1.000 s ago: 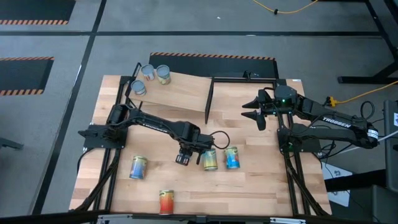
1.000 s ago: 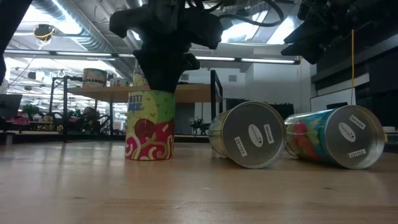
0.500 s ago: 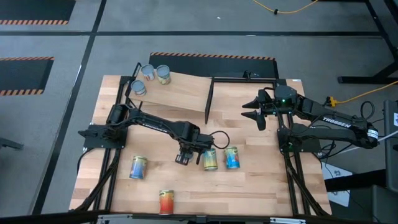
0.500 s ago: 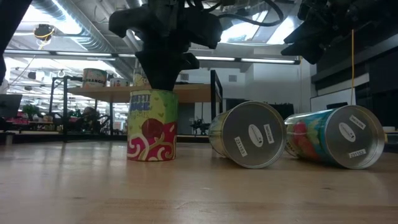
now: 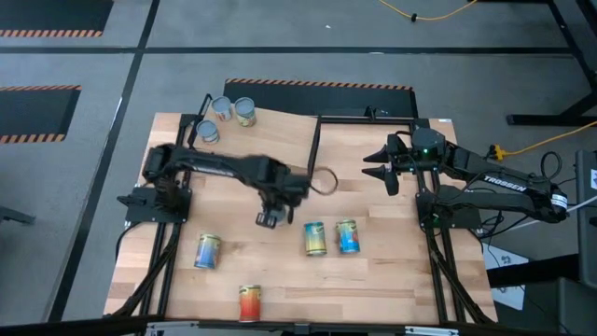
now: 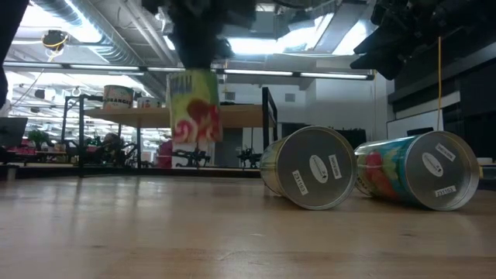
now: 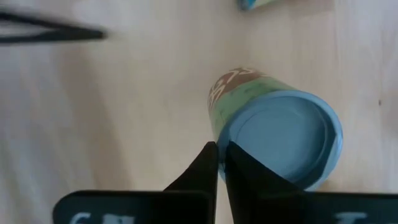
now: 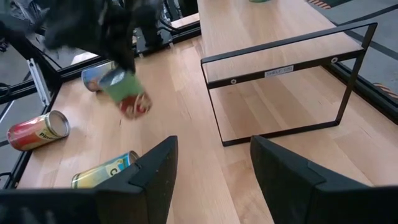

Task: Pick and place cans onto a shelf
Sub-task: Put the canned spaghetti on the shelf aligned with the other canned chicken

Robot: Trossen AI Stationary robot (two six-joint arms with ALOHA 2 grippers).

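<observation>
The left tool point(image 5: 271, 217) is clamped on the rim of a green-and-red can point(image 6: 194, 106) with a pale-blue top, held clear of the table.

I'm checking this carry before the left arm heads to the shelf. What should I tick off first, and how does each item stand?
1. Left gripper shut on the green-and-red can: ok, its fingers pinch the can's rim.
2. Can clear of the tabletop: ok, it hangs in the air in the low view.
3. Can hanging straight: not ok, it tilts.
4. Free room on the shelf: ok, three cans fill only its far left corner.
5. Right gripper out of the way: ok, open, waiting right of the black divider.
6. Grip firm enough for the trip: cannot tell.
</observation>
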